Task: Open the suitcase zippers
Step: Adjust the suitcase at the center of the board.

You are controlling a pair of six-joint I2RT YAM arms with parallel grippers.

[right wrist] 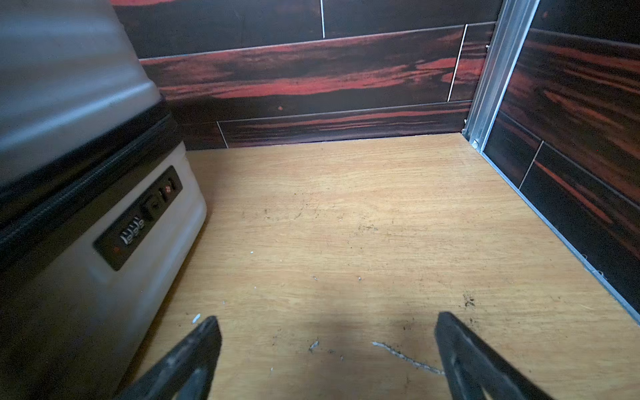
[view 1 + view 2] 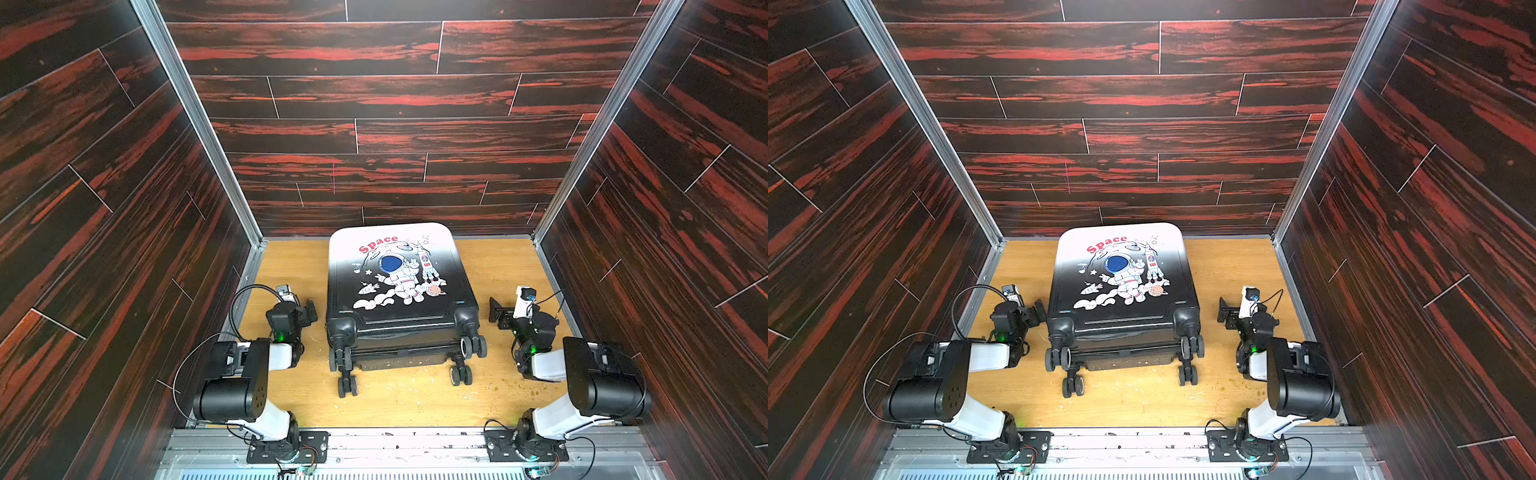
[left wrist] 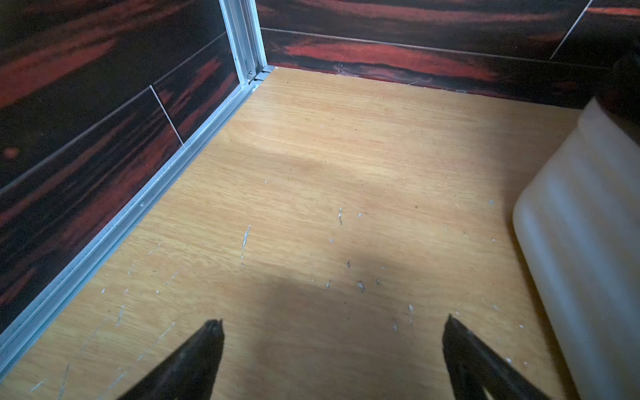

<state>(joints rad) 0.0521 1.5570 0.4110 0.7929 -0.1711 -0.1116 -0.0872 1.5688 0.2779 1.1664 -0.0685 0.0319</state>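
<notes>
Black wheels point(image 2: 347, 384) pointing toward the arm bases, the suitcase point(image 2: 395, 299) lies flat, lid up, in the middle of the counter point(image 2: 498, 270); left tool point(image 3: 332, 321) and right tool point(image 1: 326, 318) flank it, fingers spread wide, holding nothing; the zippers point(image 1: 86, 180) run closed along its side seam; its white end nears the back wall point(image 2: 374, 137)

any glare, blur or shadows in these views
In both top views the suitcase looks overexposed at its white far end; in the left wrist view its shell is a pale blur; in the right wrist view the zippers are fairly sharp.
</notes>
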